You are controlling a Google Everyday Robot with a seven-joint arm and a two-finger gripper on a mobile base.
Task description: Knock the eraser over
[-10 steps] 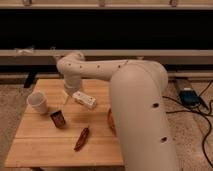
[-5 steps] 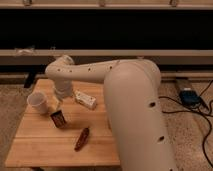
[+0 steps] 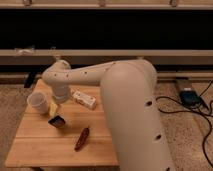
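A wooden table (image 3: pixel 35 145) carries 3 bystanders: a white cup (image 3: pixel 38 102) at 10 o'clock, a white box (image 3: pixel 84 100) lying at 12 o'clock, and a red-brown chili (image 3: pixel 82 138) at 6 o'clock. The gripper (image 3: pixel 54 109) hangs just beside the cup. On the floor at 3 o'clock, black cables (image 3: pixel 202 127) trail from a blue-topped device (image 3: pixel 189 96).

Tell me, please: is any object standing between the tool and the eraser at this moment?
Nothing visible stands between them. The tool is directly above the eraser, still well clear of its top. The white cup is to one side, the white box to the other, and the chili pepper lies nearer the table's front edge.
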